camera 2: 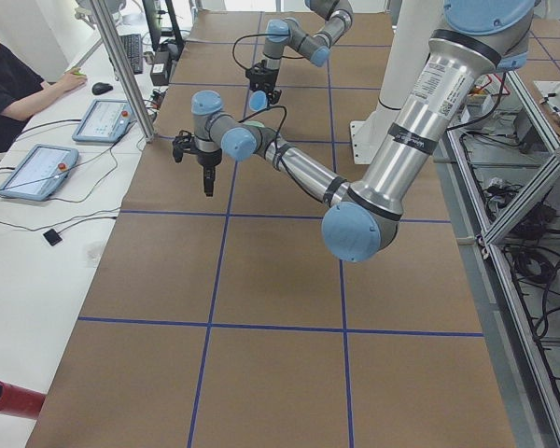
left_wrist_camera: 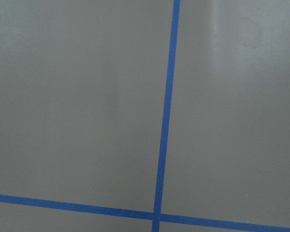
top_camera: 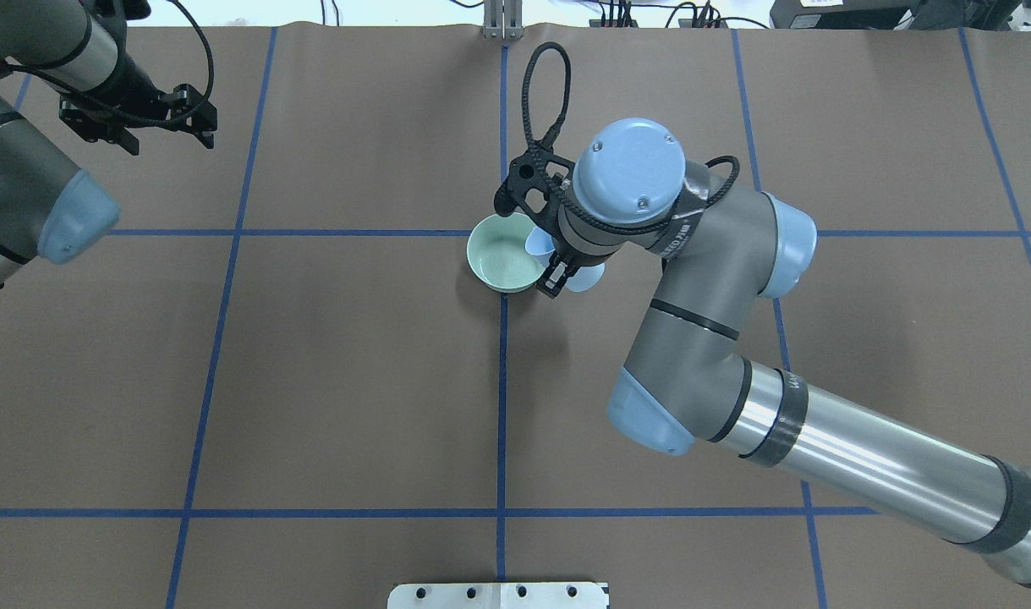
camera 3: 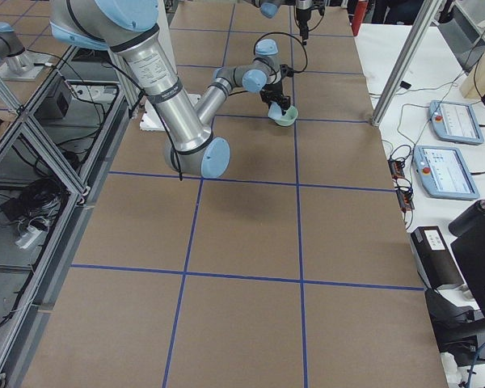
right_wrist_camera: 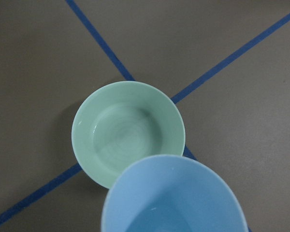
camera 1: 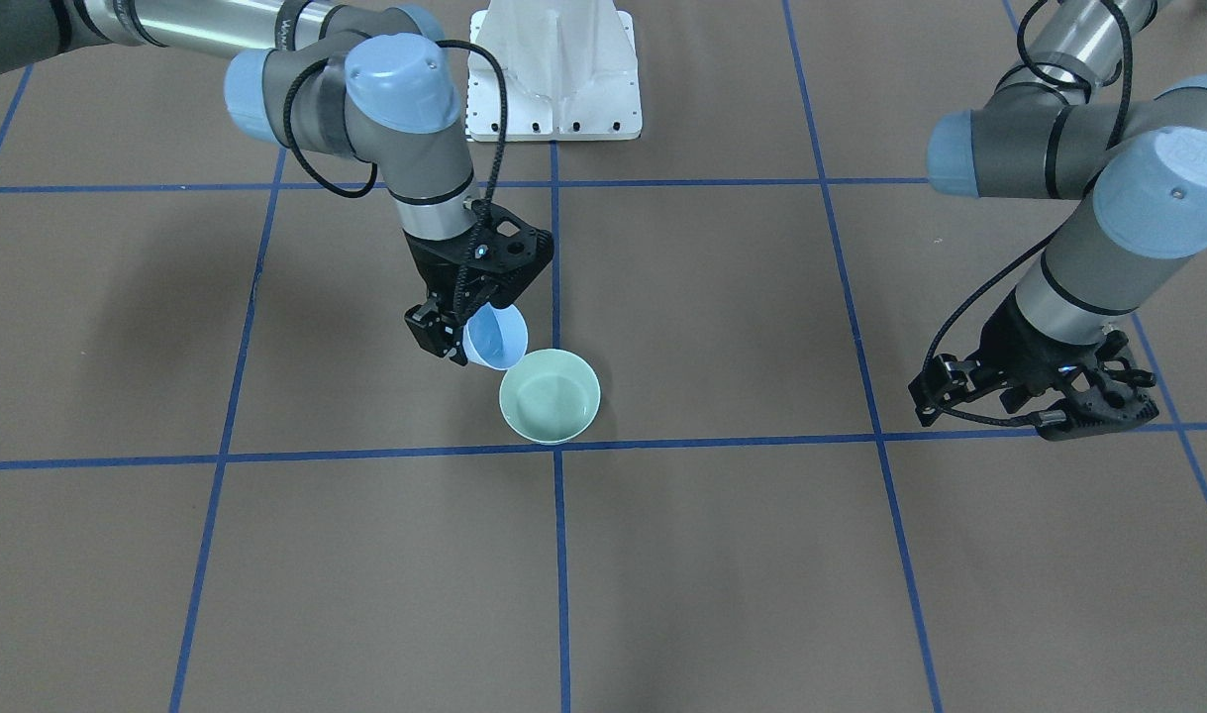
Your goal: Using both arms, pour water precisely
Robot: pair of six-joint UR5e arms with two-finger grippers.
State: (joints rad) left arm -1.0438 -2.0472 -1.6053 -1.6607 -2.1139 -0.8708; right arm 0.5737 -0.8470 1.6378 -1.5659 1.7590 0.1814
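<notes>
At tabletop (top_camera: 354, 381) centre, with the overhead view taken as my clock face.

1. Green bowl (top_camera: 500, 264): upright on the crossing of the blue tape lines (top_camera: 227, 338).
2. Light blue cup (camera 1: 496, 337): off the surface at the bowl's 3 o'clock, tipped with its lip over the bowl's rim.
3. Right arm (top_camera: 693, 338): right fingers (camera 1: 430, 332) clamped on the cup's wall.
4. Water (right_wrist_camera: 157, 222): I read it as the darker patch low in the cup. I see no stream, and I cannot tell whether the bowl holds any.
5. Left arm (top_camera: 16, 186): far off toward 10 o'clock, left fingers (camera 1: 1056, 426) holding nothing. They are apart.

Progress, in my judgement: the cup is lifted, positioned and tilted. The pour itself, the levelling and the setting down are left, and the left arm's share is not yet started.
</notes>
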